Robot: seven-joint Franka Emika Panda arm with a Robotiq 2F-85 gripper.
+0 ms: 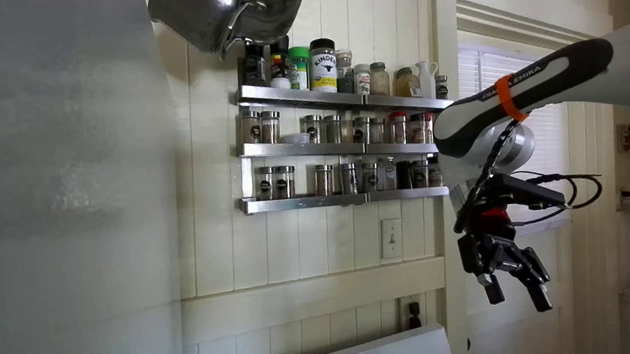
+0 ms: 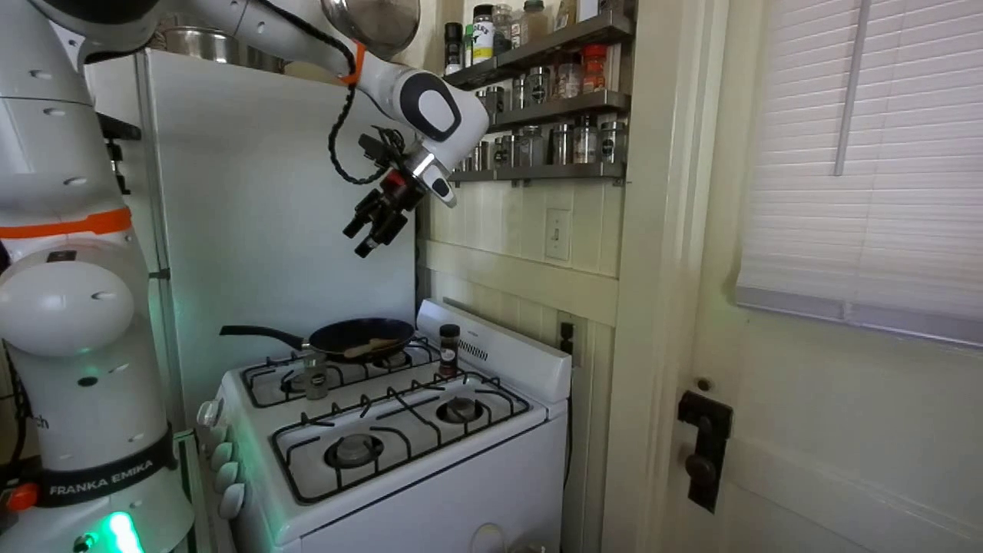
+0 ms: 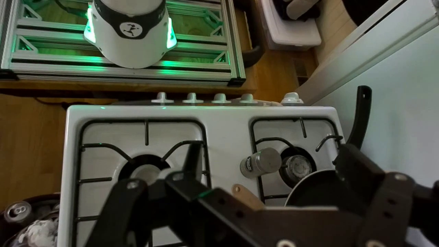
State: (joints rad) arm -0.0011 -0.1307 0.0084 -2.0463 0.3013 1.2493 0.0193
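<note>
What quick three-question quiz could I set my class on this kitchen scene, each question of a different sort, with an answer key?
1. True or false: the pincer is closed.

2. Multiple choice: how many rows of metal shelving are mounted on the wall?
A. Two
B. Three
C. Four

3. Comparison: which stands nearer the stove knobs, the clear jar or the dark-capped jar?

Key:
1. False; it stands open and holds nothing.
2. B; three rows, one above another.
3. The clear jar; the dark-capped jar stands towards the back panel.
</note>
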